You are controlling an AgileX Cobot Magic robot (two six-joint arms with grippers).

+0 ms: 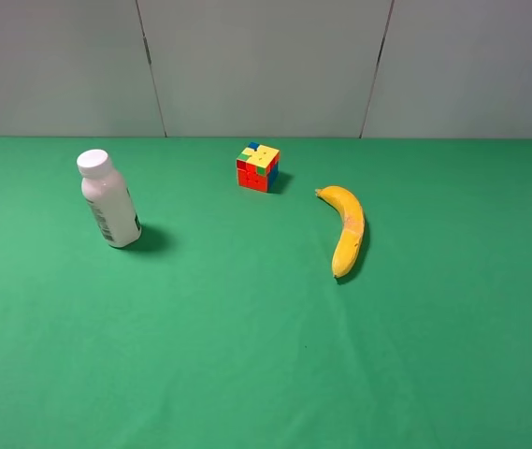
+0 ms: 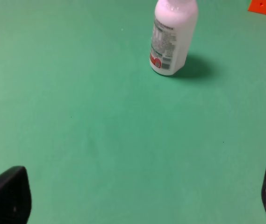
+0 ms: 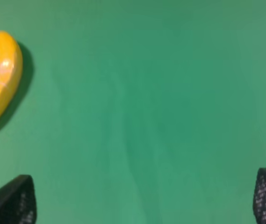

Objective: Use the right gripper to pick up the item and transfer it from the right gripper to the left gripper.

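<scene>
Banana (image 1: 347, 230) flat on green table (image 1: 247, 355), right of puzzle cube (image 1: 258, 166) and nearer camera, apart from it, untouched
White bottle (image 1: 109, 199) upright, well left of cube
Right gripper (image 3: 139, 200) fingers spread wide, nothing between, banana ahead of them
Left gripper (image 2: 140, 198) fingers spread wide, empty, bottle ahead

Overall light: bright, even and diffuse across the green tabletop (image 1: 247, 365), with no glare.
Source: above and somewhat from the left in the high view.
Shadows: short and soft-edged, falling right of the bottle (image 1: 109, 199), cube (image 1: 258, 167) and banana (image 1: 347, 230).
High view: sharp, with straight edges.
Left wrist view: slightly soft; the bottle's upper part is washed out, and the left gripper (image 2: 140, 193) jaws are blurred dark shapes.
Right wrist view: softer still; the right gripper (image 3: 138, 198) jaws are out of focus.
</scene>
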